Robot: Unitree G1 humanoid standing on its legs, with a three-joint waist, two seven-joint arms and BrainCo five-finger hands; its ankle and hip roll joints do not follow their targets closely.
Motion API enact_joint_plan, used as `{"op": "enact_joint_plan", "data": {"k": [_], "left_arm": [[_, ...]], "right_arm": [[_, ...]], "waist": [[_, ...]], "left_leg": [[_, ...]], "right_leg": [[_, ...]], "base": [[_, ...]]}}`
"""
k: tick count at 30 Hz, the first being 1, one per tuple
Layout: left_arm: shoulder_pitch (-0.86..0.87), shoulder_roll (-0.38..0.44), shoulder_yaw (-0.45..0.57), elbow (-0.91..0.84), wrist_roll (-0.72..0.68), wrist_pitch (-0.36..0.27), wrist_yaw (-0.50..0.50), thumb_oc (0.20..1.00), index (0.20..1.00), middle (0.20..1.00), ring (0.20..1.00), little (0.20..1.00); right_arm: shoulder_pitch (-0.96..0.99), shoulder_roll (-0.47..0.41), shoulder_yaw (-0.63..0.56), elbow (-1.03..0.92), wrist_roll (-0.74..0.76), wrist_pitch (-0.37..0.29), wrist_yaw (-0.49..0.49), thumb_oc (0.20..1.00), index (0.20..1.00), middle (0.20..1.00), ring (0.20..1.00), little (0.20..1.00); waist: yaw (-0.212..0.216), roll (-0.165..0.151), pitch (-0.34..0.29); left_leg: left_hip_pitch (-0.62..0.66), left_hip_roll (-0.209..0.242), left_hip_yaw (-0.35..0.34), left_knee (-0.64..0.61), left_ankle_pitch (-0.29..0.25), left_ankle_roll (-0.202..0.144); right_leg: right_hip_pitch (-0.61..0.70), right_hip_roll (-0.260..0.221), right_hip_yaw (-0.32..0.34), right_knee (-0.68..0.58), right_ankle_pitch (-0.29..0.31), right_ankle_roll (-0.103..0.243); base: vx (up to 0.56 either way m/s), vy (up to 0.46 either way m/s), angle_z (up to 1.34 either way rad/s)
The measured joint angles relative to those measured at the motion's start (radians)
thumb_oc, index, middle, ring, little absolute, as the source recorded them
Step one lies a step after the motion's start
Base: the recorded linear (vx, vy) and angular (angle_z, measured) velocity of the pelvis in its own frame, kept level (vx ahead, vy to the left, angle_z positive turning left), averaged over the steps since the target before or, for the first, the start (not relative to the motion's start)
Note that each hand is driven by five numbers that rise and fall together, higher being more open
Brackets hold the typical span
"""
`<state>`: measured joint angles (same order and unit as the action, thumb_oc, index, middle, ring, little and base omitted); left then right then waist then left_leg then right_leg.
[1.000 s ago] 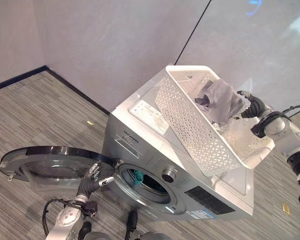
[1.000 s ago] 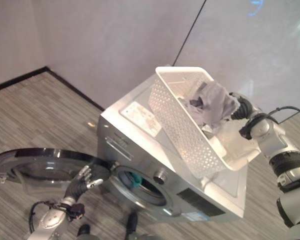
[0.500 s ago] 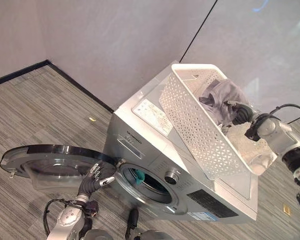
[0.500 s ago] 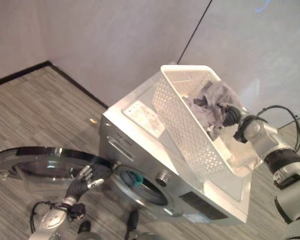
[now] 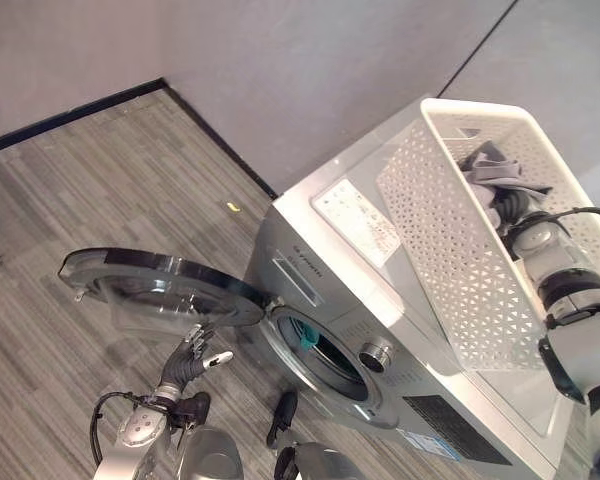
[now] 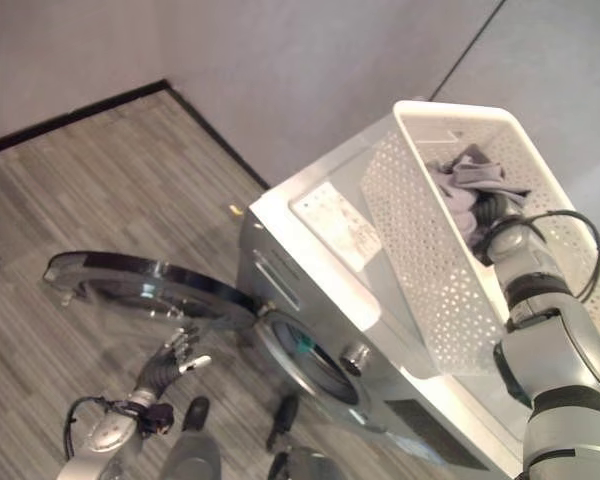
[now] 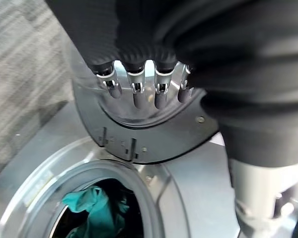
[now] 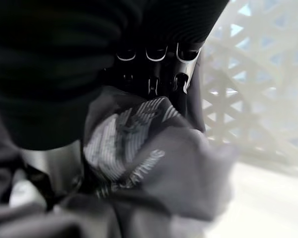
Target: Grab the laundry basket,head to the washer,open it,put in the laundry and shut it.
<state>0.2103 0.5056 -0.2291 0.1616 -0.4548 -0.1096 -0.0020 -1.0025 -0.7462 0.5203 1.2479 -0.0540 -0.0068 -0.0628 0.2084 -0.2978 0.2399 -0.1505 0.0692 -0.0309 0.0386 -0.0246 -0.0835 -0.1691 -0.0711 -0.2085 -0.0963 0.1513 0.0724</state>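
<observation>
A white lattice laundry basket (image 5: 450, 250) rests tilted on top of the silver washer (image 5: 310, 255). Inside it lies a grey garment (image 5: 492, 168). My right hand (image 5: 513, 205) reaches into the basket, and in the right wrist view its fingers (image 8: 156, 74) curl into the grey garment (image 8: 139, 148). The washer's round door (image 5: 155, 288) stands swung wide open to the left. A teal garment (image 7: 97, 208) lies in the drum (image 5: 315, 350). My left hand (image 5: 193, 362) hangs low under the door, fingers (image 7: 139, 89) straight and holding nothing.
A grey wall with a dark skirting (image 5: 80, 108) runs behind the washer. A small yellow scrap (image 5: 232, 207) lies on the striped grey floor by the wall. The control knob (image 5: 376, 353) sits right of the drum opening.
The camera has swung, so the washer sits further right. My right hand has gone deeper into the basket and begun to close on the grey garment. My left hand has drawn back from the drum's rim.
</observation>
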Motion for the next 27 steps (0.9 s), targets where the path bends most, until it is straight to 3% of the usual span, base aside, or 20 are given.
{"op": "enact_joint_plan", "data": {"k": [12,17,23,27], "left_arm": [[-0.042,-0.002,-0.019,0.017,0.000,0.000,0.017,1.000,1.000,1.000,1.000,1.000],[-0.050,-0.010,0.001,0.017,0.000,0.000,0.028,1.000,1.000,1.000,1.000,1.000],[-0.059,-0.028,0.031,0.015,0.002,0.000,0.029,1.000,1.000,1.000,1.000,1.000],[-0.057,-0.042,0.031,0.013,0.003,0.003,0.029,1.000,1.000,1.000,1.000,1.000]], "right_arm": [[0.038,-0.023,0.000,-0.065,-0.021,0.012,0.010,0.200,0.200,0.200,0.200,0.200],[0.066,-0.042,0.001,-0.226,-0.019,0.013,0.005,0.200,0.200,0.200,0.200,0.200],[0.094,-0.089,-0.015,-0.359,-0.007,0.011,-0.006,0.200,0.200,0.200,0.200,0.200],[0.079,-0.158,-0.109,-0.380,0.012,0.012,-0.091,0.200,0.200,0.200,0.200,0.200]], "waist": [[-0.007,0.000,-0.003],[-0.034,-0.006,-0.008],[-0.071,0.008,-0.014],[-0.089,0.010,-0.044]], "left_leg": [[0.024,-0.005,-0.012,0.009,0.001,0.005],[0.045,-0.012,0.015,0.010,-0.005,0.008],[0.091,-0.008,0.039,0.006,-0.011,0.012],[0.115,-0.007,0.046,-0.009,-0.009,0.011]], "right_leg": [[0.027,0.000,-0.013,0.007,0.015,-0.024],[0.032,0.001,0.018,0.009,0.025,-0.033],[0.067,0.003,0.040,0.009,0.027,-0.034],[0.077,0.005,0.057,0.009,0.027,-0.031]], "base": [[0.01,0.006,0.04],[0.02,0.024,-0.15],[0.03,0.026,-0.11],[0.04,0.041,-0.10]]}}
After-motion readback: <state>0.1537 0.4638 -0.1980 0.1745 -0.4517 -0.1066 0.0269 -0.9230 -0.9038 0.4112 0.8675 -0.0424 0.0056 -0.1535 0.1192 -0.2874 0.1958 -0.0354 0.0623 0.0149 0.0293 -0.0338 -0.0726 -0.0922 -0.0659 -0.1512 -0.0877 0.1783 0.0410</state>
